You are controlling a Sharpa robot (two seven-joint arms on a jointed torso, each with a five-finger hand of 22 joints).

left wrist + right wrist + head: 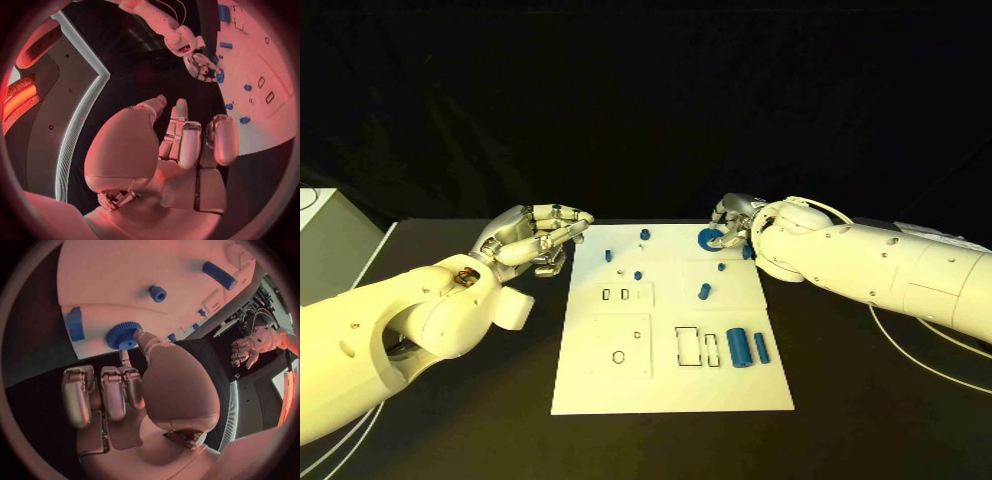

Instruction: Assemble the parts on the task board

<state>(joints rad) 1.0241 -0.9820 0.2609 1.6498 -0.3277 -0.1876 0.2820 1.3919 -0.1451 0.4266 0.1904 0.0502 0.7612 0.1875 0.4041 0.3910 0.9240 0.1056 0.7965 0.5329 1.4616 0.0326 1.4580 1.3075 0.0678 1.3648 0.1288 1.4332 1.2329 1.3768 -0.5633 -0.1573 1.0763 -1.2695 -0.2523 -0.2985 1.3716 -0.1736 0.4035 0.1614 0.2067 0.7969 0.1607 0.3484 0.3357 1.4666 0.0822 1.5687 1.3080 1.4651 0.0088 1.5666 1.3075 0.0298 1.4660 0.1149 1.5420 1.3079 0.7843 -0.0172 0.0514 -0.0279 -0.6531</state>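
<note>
the white task board (672, 375) lies in the middle of the black tabletop (862, 400), with small blue parts scattered over it. the right hand (733, 225) is at the board's far right corner, bent over a round blue gear (711, 241). from the right wrist view the gear (124, 335) sits on the board close to its edge, and the thumb and index fingertip are both at its toothed rim while the others are curled back beside the palm. it looks more like a touch or a light pinch than a firm hold, and i cannot tell for sure whether the gear is really gripped.

the left hand (535, 236) hangs just off the board's far left corner, above the tabletop, its fingers curled in loosely with nothing between them.

nearer the robot, two blue cylinders (749, 347) lie side by side next to a rectangular slot (689, 345). a short blue peg (705, 292) lies mid-board, and a few little blue pieces (629, 265) stand towards the far left.

the step in hand seems to be getting hold of the gear. to do it well, i would close the thumb and index fingertip firmly on the rim before lifting, so the teeth do not let it roll away. the gear is close to the board's edge, so any push should go inward. lift straight up and keep it level for seating.
</note>
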